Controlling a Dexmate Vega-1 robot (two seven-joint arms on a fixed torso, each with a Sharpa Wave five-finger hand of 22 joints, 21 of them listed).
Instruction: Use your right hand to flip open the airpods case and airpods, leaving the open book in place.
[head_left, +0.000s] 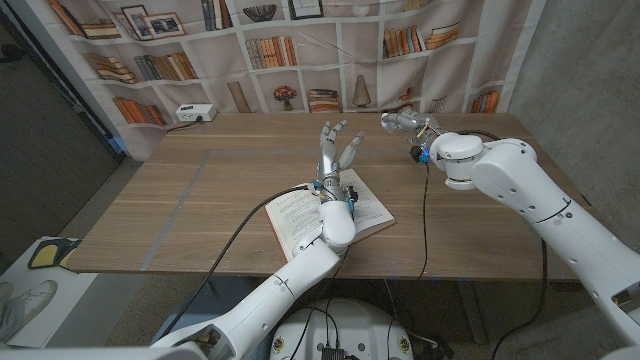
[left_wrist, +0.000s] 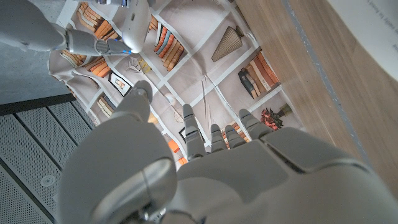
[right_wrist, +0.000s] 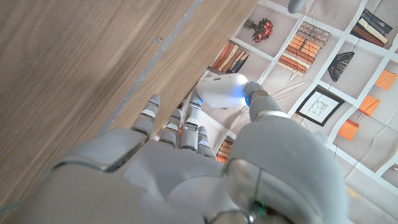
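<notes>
The robot's right hand (head_left: 400, 122) hovers over the brown wooden table's (head_left: 200, 200) far right. It grips the small white rounded airpods case (right_wrist: 221, 98) between its thumb and fingertips. The case looks light, slick and hinged, so it is best steadied at the base and opened at the lid's seam.

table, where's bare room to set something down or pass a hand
The wide wood left of the open book is bare, and so is the strip between the book and the right arm. It is crowded around the book, where the left hand stands, and at the far right edge by the right hand.
</notes>
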